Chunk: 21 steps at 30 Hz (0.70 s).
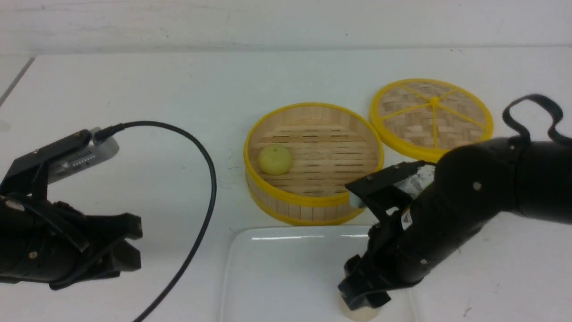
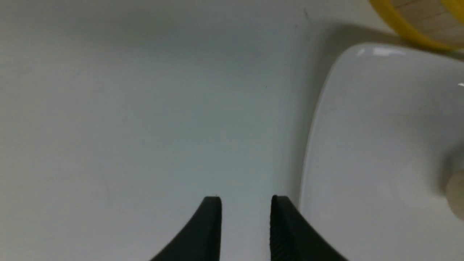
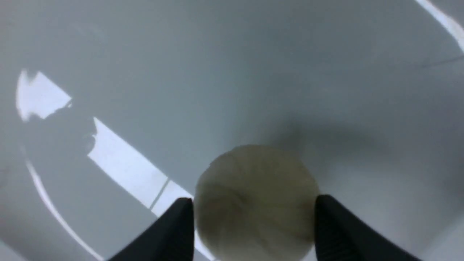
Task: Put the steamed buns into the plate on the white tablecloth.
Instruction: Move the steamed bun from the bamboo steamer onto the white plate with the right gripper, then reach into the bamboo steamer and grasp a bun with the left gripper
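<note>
The off-white bun (image 1: 363, 315) sits low at the near right of the white plate (image 1: 277, 268), which lies on the white tablecloth (image 1: 156, 80). My right gripper (image 1: 362, 302) is open around it, one finger on each side, as the right wrist view shows the bun (image 3: 253, 177) between the fingertips over the plate's floor (image 3: 217, 72). The pale yellow bun (image 1: 275, 159) lies in the bamboo steamer (image 1: 313, 202). My left gripper (image 1: 134, 243) is open a little and empty, left of the plate. The left wrist view shows the gripper (image 2: 246, 203), the plate (image 2: 380, 127) and the bun (image 2: 456, 195).
The yellow-rimmed woven lid (image 1: 431, 117) lies flat to the right of the steamer, behind my right arm. A black cable (image 1: 206, 179) loops from the left arm across the cloth toward the near edge. The steamer's rim (image 2: 409, 21) touches the plate's far edge.
</note>
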Motion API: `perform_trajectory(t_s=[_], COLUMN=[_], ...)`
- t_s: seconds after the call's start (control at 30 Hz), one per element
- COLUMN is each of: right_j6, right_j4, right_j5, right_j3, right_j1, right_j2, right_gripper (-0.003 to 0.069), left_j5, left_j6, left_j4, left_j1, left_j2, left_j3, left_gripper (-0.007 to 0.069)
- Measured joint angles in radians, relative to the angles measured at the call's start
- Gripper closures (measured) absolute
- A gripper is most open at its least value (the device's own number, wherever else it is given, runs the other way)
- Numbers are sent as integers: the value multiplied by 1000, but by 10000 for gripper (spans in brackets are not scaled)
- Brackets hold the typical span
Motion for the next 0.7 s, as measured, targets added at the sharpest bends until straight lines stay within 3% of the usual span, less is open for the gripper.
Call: perform_trajectory(t_s=[0.1,0.17,0.27,0.3,0.33,0.37,0.47,0.6,0.7], right_j6=[0,0,4,13,16,47,111,154,165], right_j4=[-48,-97,-200,-251,-251,-306,-383,-430,-437], right_j5=[129,225,333,368,375,426,466,477,481], right_j3=[-123,-203,-270,-278,-279,-277,-237,-144,8], right_j1=[-4,-7,-10,-15,-15,-32,-81,-149,-234], right_j2=[-14,-39,-108,-153,-153,-215,-317,-429,-557], right_gripper=[167,205,342,423,437,567,668,673,673], left_j5=[34,50,88,110,114,149,191,209,200], left_j6=[44,66,90,93,93,95,99,99,99], left_j4=[-31,-49,-87,-105,-111,-134,-154,-147,-104], left_j1=[0,0,0,0,0,0,-8,-76,-204], left_j2=[11,19,41,57,63,91,153,248,390], left_j3=[-80,-142,-238,-276,-283,-332,-392,-460,-575], left_gripper=[348,331,308,304,303,300,300,300,300])
